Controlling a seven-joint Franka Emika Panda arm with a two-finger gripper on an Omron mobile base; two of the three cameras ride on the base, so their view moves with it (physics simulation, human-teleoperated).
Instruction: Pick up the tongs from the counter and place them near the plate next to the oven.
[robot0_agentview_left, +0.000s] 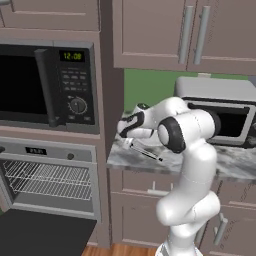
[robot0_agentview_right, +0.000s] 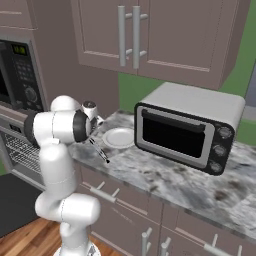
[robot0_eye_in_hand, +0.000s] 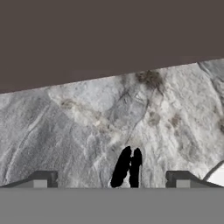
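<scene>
With the gripper (robot0_eye_in_hand: 111, 179) spread wide and holding nothing, and the tongs (robot0_agentview_right: 99, 150) lying on the marbled counter (robot0_agentview_right: 165, 175) just beside the plate (robot0_agentview_right: 118, 137), the best move now seems a straight lift clear without nudging them
</scene>
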